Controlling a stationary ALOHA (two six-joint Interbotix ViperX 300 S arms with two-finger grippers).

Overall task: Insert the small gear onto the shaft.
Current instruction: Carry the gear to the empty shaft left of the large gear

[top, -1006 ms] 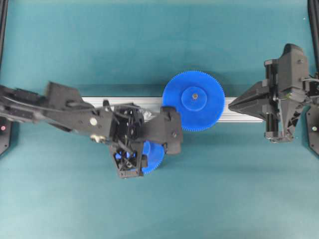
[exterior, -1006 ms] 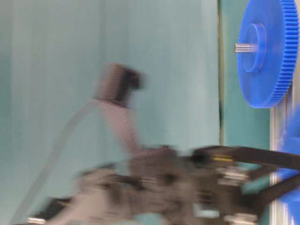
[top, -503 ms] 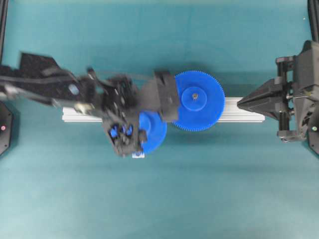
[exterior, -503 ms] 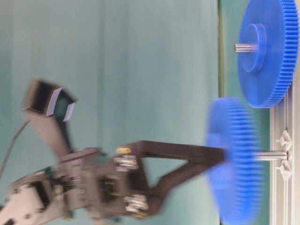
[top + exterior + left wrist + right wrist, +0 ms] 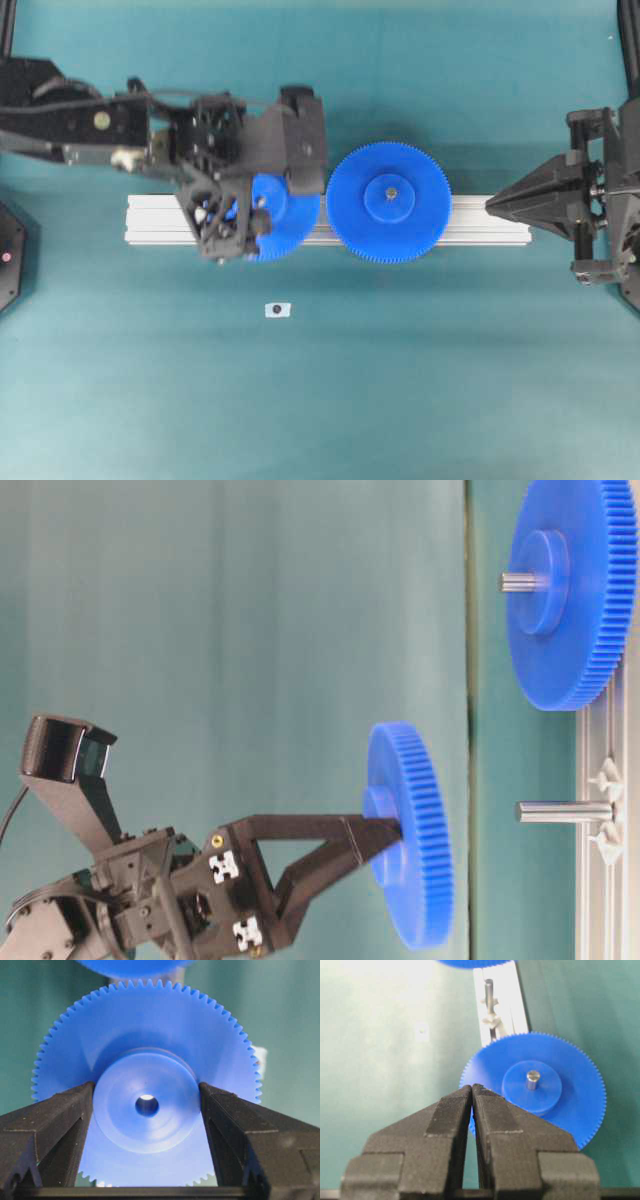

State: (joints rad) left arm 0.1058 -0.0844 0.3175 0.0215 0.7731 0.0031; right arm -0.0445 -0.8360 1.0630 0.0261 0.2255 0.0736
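My left gripper (image 5: 262,205) is shut on the raised hub of the small gear (image 5: 290,222), a bright blue toothed disc, and holds it level over the left half of the aluminium bar. In the left wrist view the fingers (image 5: 70,1110) clamp the hub of the small gear (image 5: 150,1030) on both sides. The table-level view shows the small gear (image 5: 412,850) held clear of the shaft (image 5: 563,811), a thin grey pin on a winged bracket, with a gap before its tip. The shaft (image 5: 489,995) also shows in the right wrist view. My right gripper (image 5: 492,207) is shut and empty at the bar's right end.
The wider blue gear (image 5: 390,203) sits on its own pin in the middle of the grooved aluminium bar (image 5: 485,222). A small white tag (image 5: 277,310) lies on the green table in front of the bar.
My left gripper has carried the small gear from the bar's front edge back over the bar, uncovering the white tag. The right gripper has drawn back to the right.
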